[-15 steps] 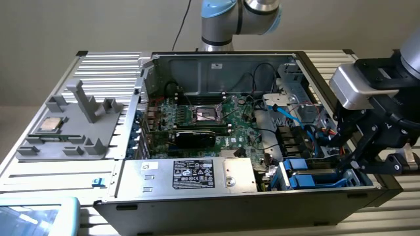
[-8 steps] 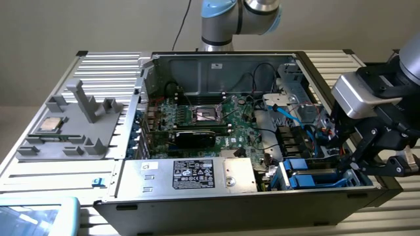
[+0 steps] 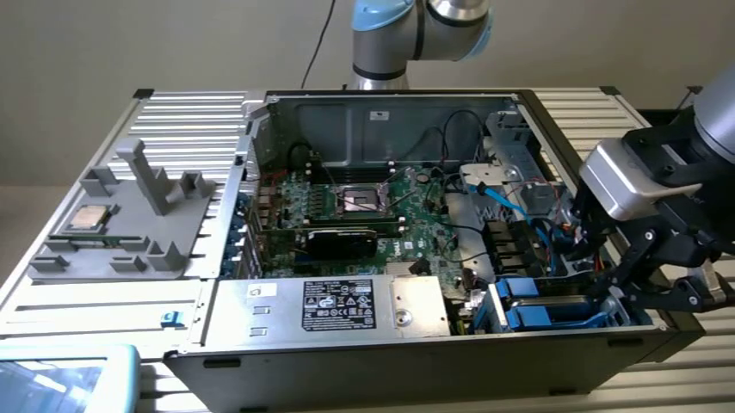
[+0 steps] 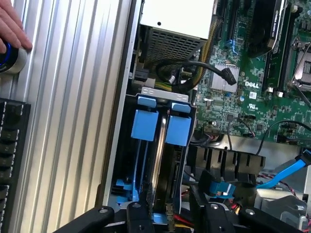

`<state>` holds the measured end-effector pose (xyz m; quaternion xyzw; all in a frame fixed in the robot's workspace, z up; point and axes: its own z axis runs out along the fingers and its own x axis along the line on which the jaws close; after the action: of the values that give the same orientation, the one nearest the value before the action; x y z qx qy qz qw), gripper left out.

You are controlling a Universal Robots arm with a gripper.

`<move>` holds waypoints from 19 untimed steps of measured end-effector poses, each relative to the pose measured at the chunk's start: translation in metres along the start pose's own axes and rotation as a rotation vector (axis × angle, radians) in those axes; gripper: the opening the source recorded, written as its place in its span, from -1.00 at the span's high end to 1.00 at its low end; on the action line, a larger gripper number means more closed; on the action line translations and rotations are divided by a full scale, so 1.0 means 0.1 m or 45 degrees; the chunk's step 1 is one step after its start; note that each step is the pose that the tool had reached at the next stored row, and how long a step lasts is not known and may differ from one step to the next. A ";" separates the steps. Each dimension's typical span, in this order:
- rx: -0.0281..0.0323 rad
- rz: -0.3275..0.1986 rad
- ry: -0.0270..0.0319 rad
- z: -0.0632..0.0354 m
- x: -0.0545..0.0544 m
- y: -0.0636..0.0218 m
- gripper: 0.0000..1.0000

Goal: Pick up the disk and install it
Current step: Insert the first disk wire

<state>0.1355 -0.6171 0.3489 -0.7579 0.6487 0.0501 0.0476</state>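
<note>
**Open computer on the bench.** A computer case [image 3: 391, 112] lies open on a ribbed aluminium table [image 3: 103, 301], with a robot arm [image 3: 414, 26] standing behind it.

The exterior view takes in the whole case. It shows a green motherboard [image 3: 425, 219] and a boxy steel power supply [image 3: 344, 305] with a black label. At the exterior view's left, a grey moulded plastic tray [image 3: 138, 215] carries a small square silver chip [image 3: 89, 218].

The wrist view looks along the drive bay [image 4: 165, 91]. It adds a person's hand [image 4: 12, 26] touching a blue-ringed button [image 4: 8, 56] on the table.

The arm's grey wrist comes in from the exterior view's right. Its black gripper [image 3: 652, 297] points down over the end of the bay, at the case's front corner.

The disk [image 4: 177, 130], framed by a bright blue plastic carrier, stands on edge in the bay, in the slot nearer the motherboard. A second blue carrier [image 4: 146, 124] sits just beside it. Whether the gripper is clamped on the disk or free of it cannot be told.
</note>
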 end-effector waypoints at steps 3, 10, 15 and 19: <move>-0.0023 -0.022 -0.0119 0.021 0.00 -0.001 0.13; -0.0058 -0.031 -0.0245 0.043 0.01 -0.004 0.13; -0.0098 -0.047 -0.0273 0.070 0.02 -0.010 0.13; -0.0146 -0.065 -0.0356 0.089 0.02 -0.021 0.13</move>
<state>0.1377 -0.6176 0.3398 -0.7738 0.6280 0.0631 0.0536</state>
